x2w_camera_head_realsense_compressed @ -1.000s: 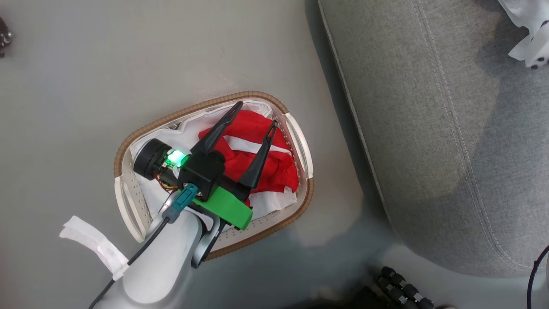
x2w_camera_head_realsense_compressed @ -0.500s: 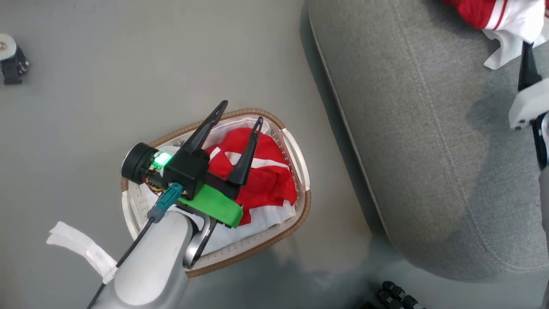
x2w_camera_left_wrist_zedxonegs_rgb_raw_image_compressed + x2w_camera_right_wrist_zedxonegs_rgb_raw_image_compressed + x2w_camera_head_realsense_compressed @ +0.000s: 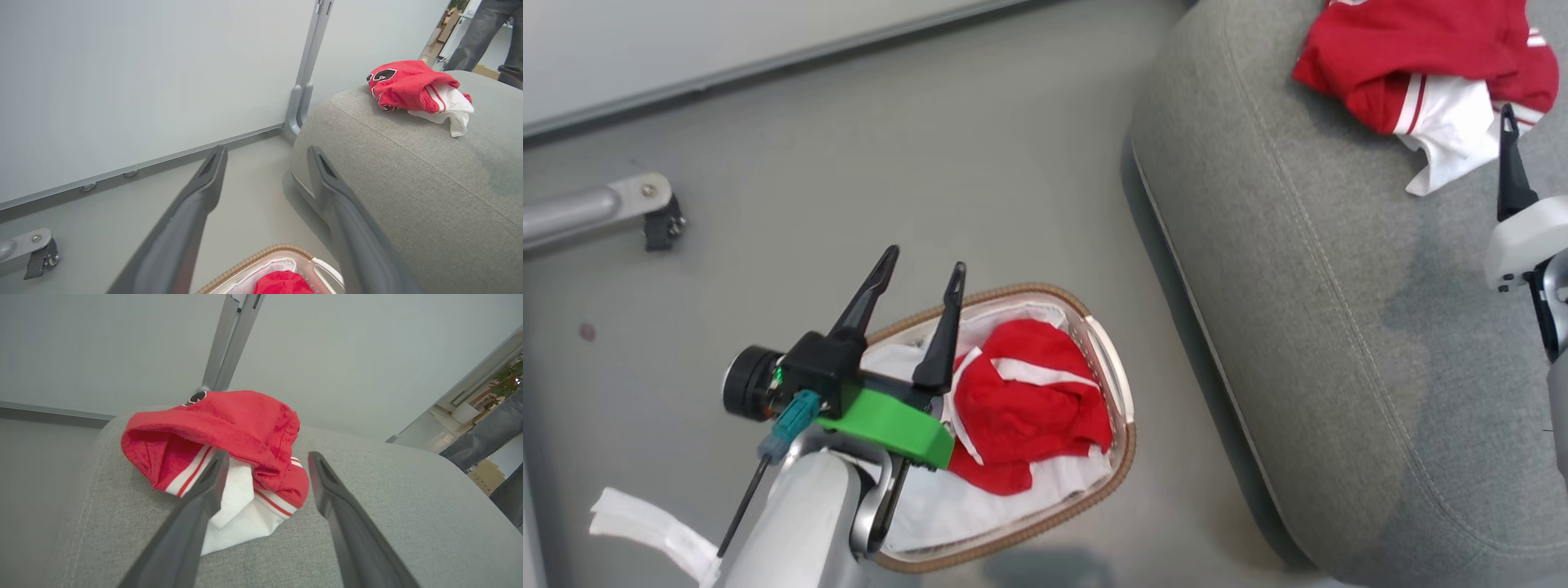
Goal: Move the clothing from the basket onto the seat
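Head view looks down on one grey seat (image 3: pixel 1339 327), by far the largest thing, which takes up the right side of the floor (image 3: pixel 890 147). One oval white basket (image 3: pixel 1125 457) with a brown woven rim stands on the floor just beside the seat's rounded corner, not touching it.

The clothing is in two red bundles. One bundle (image 3: pixel 1405 57) lies crumpled on the far part of the seat, with its white trim and a white panel turned toward the robot; the left wrist view shows black-and-white lettering on its side. The other bundle (image 3: pixel 1029 400) lies inside the basket, on the side nearer the seat, a white stripe across its top. Under it loose white cloth lies in the basket.

There are two claws. The left claw (image 3: pixel 925 260) hangs above the basket's edge farthest from the seat, its two dark fingers spread apart with nothing between them and clear of the red cloth. The right claw (image 3: pixel 268 457) is over the seat just short of the bundle there, its fingers also spread wide and gripping nothing; the bundle rests on the cushion itself.

One metal caster foot (image 3: pixel 658 216) stands on the floor, well apart from the basket.
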### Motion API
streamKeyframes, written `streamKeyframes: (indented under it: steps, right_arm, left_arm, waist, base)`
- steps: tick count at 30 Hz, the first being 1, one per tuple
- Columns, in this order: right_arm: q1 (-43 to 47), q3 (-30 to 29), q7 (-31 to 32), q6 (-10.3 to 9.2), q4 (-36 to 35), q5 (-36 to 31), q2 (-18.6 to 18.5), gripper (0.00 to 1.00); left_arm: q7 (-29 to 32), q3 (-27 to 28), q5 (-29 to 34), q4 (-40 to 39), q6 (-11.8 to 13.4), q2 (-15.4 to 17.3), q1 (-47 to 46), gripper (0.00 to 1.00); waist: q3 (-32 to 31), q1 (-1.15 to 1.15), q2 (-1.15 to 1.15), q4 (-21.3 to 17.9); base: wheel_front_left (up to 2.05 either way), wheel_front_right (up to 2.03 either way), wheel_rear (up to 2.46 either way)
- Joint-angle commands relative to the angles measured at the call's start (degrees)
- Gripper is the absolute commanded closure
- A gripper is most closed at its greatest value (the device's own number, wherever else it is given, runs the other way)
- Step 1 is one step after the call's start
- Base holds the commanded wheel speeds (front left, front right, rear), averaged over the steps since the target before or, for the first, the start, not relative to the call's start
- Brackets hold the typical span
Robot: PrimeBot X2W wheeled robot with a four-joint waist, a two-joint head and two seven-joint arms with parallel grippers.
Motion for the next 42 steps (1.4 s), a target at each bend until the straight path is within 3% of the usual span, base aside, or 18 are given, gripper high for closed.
streamKeyframes:
  steps: [1, 13, 23, 33, 42]
  right_arm:
    - [0.8, 0.6, -0.1, -0.08, -0.5, 0.0, 0.2, 0.00]
    - [6.2, 5.3, -0.1, -0.08, -4.9, 3.5, 6.2, 0.00]
    - [17.1, 6.0, -0.1, -0.08, -9.1, 6.5, 12.5, 0.00]
    - [27.3, 8.6, -0.1, -0.08, -12.6, 12.0, 13.9, 0.00]
    - [31.1, 11.6, -0.1, -0.08, -15.1, 15.5, 14.0, 0.00]
  left_arm:
    - [0.0, 0.9, -0.4, 0.0, -0.2, -0.2, 1.7, 0.00]
    - [0.0, 11.8, -0.1, 0.4, -0.1, -2.3, 10.7, 0.00]
    - [0.0, 19.3, 0.4, 1.7, -0.1, -3.2, 17.9, 0.00]
    - [0.0, 20.0, -0.6, 3.0, -0.1, -3.4, 20.8, 0.00]
    - [0.0, 19.3, -2.1, 3.5, -0.1, -3.4, 21.0, 0.00]
  waist:
    - [-6.3, 0.00, 0.00, 3.1]
    - [-15.5, 0.00, 0.00, 7.1]
    - [-19.6, 0.00, 0.00, 10.1]
    - [-20.7, 0.00, 0.00, 11.6]
    - [-20.9, 0.00, 0.00, 11.4]
  base:
    - [0.00, 0.00, 0.00]
    - [0.00, 0.00, 0.00]
    - [0.00, 0.00, 0.00]
    - [0.00, 0.00, 0.00]
    - [0.00, 0.00, 0.00]
